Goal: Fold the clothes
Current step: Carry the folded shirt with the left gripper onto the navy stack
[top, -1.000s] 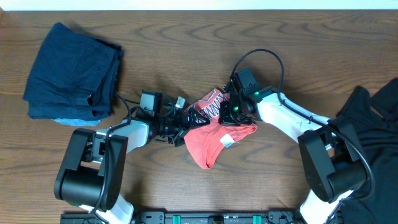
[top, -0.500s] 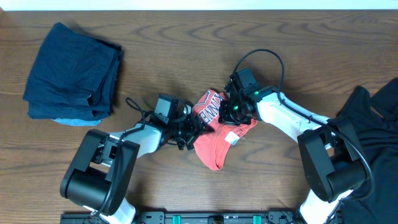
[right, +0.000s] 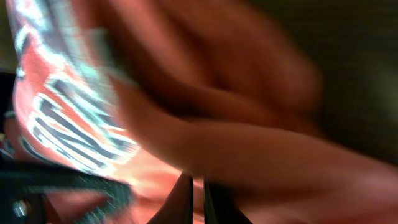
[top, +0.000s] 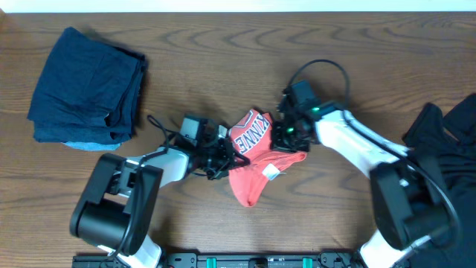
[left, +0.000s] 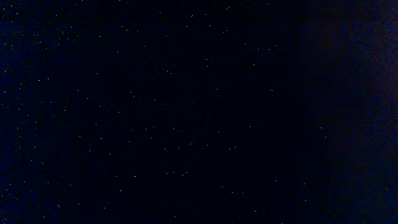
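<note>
The coral-red T-shirt [top: 256,160] with white-and-navy lettering lies bunched at the middle of the table. In the overhead view my left gripper [top: 223,156] is pressed into the shirt's left edge, its fingers drawn together on the cloth. The left wrist view is fully dark. My right gripper [top: 286,135] sits on the shirt's upper right part. In the right wrist view, which is blurred, the right gripper [right: 198,182] has its two fingers almost touching, with a fold of the T-shirt [right: 186,124] beyond them.
A folded navy garment [top: 85,85] lies at the back left. A black garment [top: 446,156] is heaped at the right edge, beside the right arm's base. Bare wooden table [top: 223,52] lies behind the shirt.
My left gripper has stayed at the shirt's edge and closed from wide open. The right arm has shifted slightly to the right, and the shirt has bunched differently.
</note>
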`<state>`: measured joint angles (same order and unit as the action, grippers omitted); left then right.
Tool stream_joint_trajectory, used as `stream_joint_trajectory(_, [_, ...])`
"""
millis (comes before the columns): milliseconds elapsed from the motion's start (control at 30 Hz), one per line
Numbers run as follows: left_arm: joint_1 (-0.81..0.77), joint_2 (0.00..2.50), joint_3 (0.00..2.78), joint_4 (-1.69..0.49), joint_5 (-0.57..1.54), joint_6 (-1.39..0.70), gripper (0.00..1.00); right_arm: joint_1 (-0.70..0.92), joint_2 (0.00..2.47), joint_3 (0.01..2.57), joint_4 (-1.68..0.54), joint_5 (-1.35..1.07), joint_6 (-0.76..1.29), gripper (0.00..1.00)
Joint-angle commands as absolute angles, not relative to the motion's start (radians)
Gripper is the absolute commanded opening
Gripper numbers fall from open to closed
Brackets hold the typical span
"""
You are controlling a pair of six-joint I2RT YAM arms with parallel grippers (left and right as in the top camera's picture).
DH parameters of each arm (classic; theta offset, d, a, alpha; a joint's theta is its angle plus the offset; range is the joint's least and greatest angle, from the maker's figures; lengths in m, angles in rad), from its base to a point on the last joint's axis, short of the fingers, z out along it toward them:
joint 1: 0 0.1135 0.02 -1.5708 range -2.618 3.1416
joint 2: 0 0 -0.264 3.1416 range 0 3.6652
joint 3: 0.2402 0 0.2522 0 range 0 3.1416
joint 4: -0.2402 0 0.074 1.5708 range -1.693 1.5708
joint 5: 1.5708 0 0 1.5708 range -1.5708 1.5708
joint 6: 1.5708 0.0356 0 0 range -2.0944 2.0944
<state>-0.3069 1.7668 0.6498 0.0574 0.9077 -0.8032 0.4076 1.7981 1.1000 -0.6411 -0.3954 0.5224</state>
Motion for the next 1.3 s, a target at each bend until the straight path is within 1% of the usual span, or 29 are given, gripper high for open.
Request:
stream_joint_trajectory(0, [-0.240, 1.720, 0.666, -0.052, 0.828, -0.616, 0.06, 0.347, 1.652, 1.092, -0.665, -0.355, 0.480, 0.08])
stream_joint_trajectory(133, [-0.157, 1.567, 0.820, -0.286, 0.831, -0.492, 0.06, 0.292, 1.501, 1.092, -0.685, -0.355, 0.481, 0.11])
stream_joint_trajectory(233, [-0.101, 1.473, 0.939, -0.336, 0.831, -0.460, 0.06, 0.270, 1.425, 1.092, -0.685, -0.349, 0.482, 0.12])
stream_joint_trajectory(333, [-0.045, 1.418, 1.049, -0.320, 0.819, -0.460, 0.06, 0.267, 1.385, 1.092, -0.685, -0.326, 0.483, 0.13])
stream_joint_trajectory(467, [0.071, 1.413, 1.177, -0.311, 0.760, -0.461, 0.06, 0.267, 1.378, 1.092, -0.698, -0.325, 0.498, 0.13])
stream_joint_trajectory(667, [0.302, 1.440, 1.220, -0.276, 0.653, -0.459, 0.06, 0.267, 1.380, 1.092, -0.732, -0.316, 0.500, 0.14])
stream_joint_trajectory(767, [0.423, 1.479, 1.220, -0.275, 0.661, -0.445, 0.06, 0.267, 1.380, 1.092, -0.738, -0.314, 0.501, 0.14])
stream_joint_trajectory(833, [0.496, 1.516, 1.220, -0.252, 0.703, -0.445, 0.06, 0.267, 1.380, 1.092, -0.741, -0.314, 0.501, 0.14])
stream_joint_trajectory(1000, [0.602, 1.644, 1.220, -0.154, 0.795, -0.450, 0.06, 0.267, 1.380, 1.092, -0.741, -0.314, 0.501, 0.14])
stream_joint_trajectory(1033, [0.613, 1.668, 1.220, -0.145, 0.803, -0.450, 0.08, 0.267, 1.380, 1.092, -0.742, -0.314, 0.503, 0.14])
stream_joint_trajectory(1067, [0.623, 1.696, 1.220, -0.143, 0.804, -0.449, 0.13, 0.267, 1.380, 1.092, -0.744, -0.313, 0.510, 0.14])
stream_joint_trajectory(1100, [0.629, 1.720, 1.220, -0.144, 0.804, -0.449, 0.22, 0.267, 1.380, 1.092, -0.745, -0.314, 0.516, 0.14])
stream_joint_trajectory(1133, [0.636, 1.747, 1.220, -0.148, 0.805, -0.449, 0.34, 0.267, 1.380, 1.092, -0.745, -0.314, 0.520, 0.14])
stream_joint_trajectory(1200, [0.647, 1.788, 1.220, -0.158, 0.819, -0.448, 0.68, 0.267, 1.380, 1.092, -0.744, -0.313, 0.520, 0.14])
stream_joint_trajectory(1233, [0.657, 1.801, 1.220, -0.171, 0.827, -0.448, 0.79, 0.267, 1.380, 1.092, -0.744, -0.313, 0.520, 0.14])
stream_joint_trajectory(1267, [0.667, 1.805, 1.220, -0.187, 0.827, -0.444, 0.85, 0.267, 1.380, 1.092, -0.744, -0.314, 0.520, 0.14])
